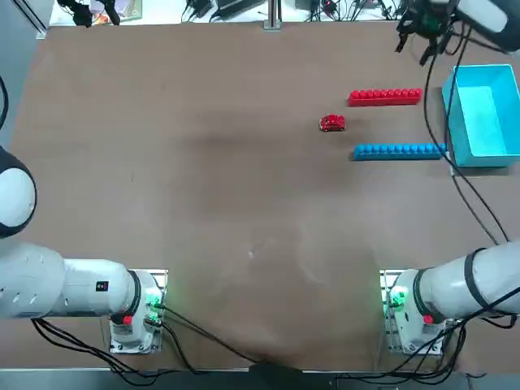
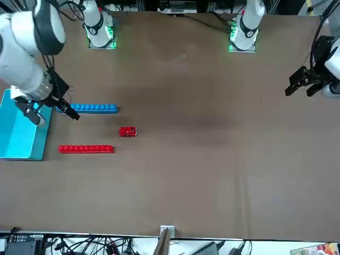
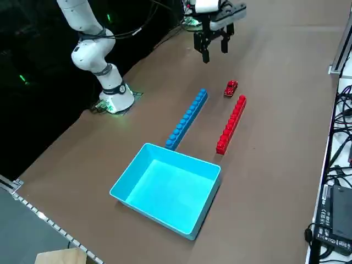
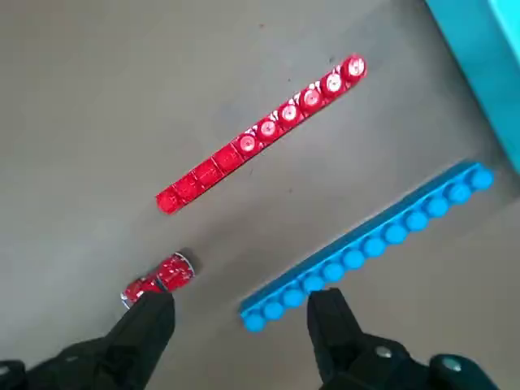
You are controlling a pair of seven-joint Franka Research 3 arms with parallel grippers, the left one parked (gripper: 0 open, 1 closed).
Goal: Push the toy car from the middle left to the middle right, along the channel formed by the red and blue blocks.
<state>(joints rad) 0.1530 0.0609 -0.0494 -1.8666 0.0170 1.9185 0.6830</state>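
Red toy car [image 1: 332, 123] waits at the channel's [image 1: 390, 124] left mouth; right hand [image 4: 242, 301] hovers, fingers apart. Likely next: line up behind, push rightward.

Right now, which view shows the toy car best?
Top view: the toy car is whole, its place just left of the channel plain. Front and right side views also show it whole. The right wrist view shows it largest, but the open right gripper, above the table, seems to clip its edge.
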